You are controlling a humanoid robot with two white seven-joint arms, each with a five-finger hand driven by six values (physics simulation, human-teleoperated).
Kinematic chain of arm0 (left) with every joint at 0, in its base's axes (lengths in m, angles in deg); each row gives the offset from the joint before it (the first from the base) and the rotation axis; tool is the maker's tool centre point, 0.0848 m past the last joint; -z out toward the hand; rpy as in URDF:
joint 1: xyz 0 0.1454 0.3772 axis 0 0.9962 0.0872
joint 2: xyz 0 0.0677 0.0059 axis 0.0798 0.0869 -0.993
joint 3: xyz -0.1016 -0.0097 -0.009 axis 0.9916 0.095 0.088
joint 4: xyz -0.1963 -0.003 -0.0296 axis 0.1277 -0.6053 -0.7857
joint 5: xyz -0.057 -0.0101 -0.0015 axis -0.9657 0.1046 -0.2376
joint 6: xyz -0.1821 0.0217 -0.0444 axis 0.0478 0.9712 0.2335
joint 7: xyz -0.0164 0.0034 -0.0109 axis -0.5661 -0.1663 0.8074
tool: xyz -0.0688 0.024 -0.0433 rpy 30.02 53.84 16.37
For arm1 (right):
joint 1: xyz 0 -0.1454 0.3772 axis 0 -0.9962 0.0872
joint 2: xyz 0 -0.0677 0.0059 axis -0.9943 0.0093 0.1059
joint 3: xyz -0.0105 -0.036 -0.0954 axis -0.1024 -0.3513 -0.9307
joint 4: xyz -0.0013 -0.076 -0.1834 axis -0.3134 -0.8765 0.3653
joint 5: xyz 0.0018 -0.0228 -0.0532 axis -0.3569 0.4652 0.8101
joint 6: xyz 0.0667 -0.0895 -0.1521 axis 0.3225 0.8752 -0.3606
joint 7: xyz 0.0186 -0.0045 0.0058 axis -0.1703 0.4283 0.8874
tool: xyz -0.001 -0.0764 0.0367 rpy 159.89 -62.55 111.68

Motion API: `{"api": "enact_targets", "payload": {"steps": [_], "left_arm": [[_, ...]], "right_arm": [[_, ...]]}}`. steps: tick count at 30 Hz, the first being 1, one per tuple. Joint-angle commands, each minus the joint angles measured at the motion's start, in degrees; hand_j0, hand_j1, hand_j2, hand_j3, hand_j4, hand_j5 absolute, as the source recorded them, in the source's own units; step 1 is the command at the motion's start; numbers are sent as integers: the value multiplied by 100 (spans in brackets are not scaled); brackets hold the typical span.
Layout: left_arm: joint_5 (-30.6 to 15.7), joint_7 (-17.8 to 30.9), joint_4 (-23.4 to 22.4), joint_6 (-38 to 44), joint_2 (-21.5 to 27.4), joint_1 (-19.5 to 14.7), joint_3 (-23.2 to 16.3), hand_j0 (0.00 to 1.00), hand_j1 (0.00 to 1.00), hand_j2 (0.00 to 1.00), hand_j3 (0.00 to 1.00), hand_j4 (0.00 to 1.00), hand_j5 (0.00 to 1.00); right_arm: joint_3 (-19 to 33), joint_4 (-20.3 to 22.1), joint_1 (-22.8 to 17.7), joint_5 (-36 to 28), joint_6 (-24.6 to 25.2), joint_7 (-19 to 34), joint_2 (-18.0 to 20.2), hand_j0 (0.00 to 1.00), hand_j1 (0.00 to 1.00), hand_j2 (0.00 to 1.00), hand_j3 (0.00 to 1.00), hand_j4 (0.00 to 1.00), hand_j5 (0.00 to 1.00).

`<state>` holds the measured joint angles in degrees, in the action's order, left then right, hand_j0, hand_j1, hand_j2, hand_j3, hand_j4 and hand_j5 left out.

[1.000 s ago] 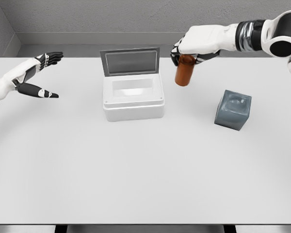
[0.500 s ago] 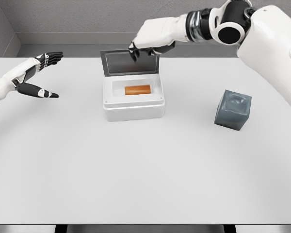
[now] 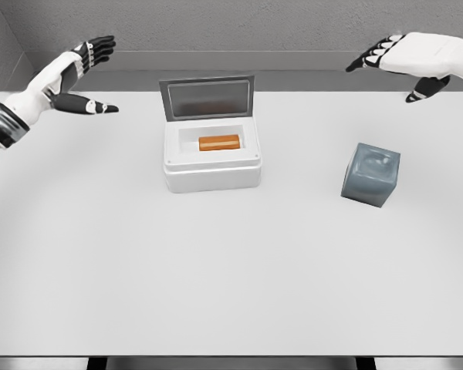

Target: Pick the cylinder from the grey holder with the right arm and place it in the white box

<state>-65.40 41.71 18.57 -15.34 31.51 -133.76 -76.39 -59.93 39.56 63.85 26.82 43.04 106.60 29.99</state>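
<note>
Looking at head view: cylinder (image 3: 219,142) lies on its side inside box (image 3: 212,163), lid up. Holder (image 3: 371,174) sits well apart to the right, empty. My right hand (image 3: 407,57) hangs w/ fingers spread, gripping nothing; left hand (image 3: 79,75) same, far left. Cyl looks rigid, smooth, prob light, maybe slippery; best taken round the mid-body.

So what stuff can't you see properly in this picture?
- Box: the head view misses its floor around the cylinder, hidden by the near wall.
- Holder: the dip in its top is too blurry to tell how deep it goes.
- Left arm: cut off by the picture's left edge behind the left robot hand.
- Right arm: cut off by the right edge behind the right robot hand.
</note>
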Motion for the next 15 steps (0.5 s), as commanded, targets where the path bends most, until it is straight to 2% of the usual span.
{"api": "enact_targets", "payload": {"steps": [1, 3, 5, 8, 10, 15], "left_arm": [[195, 0, -450, 6, -401, 0, 107, 100, 100, 100, 100, 100, 100], [661, 0, -450, 6, -700, 0, 89, 100, 100, 100, 100, 100, 100], [626, 0, -424, 6, -727, -61, 89, 100, 100, 100, 100, 100, 100], [608, 0, -363, 6, -727, -141, 98, 100, 100, 100, 100, 100, 100], [635, 0, -187, 6, -718, -141, 98, 100, 100, 100, 100, 100, 100], [643, 0, 253, 6, -744, -123, 37, 100, 100, 100, 100, 100, 100]], "right_arm": [[-164, 117, 0, -29, 17, -3, 153, 100, 100, 100, 100, 100, 100], [-182, 126, -9, -29, 17, -3, 258, 100, 100, 100, 100, 100, 100], [-191, 135, -18, -29, 17, -3, 293, 100, 100, 100, 100, 100, 100], [-191, 372, -62, -29, 17, -3, 381, 100, 100, 100, 100, 100, 100], [-191, 521, -132, -29, 17, -3, 408, 100, 100, 100, 100, 100, 100], [-191, 530, -132, -29, 17, -3, 408, 100, 100, 100, 100, 100, 100]]}}
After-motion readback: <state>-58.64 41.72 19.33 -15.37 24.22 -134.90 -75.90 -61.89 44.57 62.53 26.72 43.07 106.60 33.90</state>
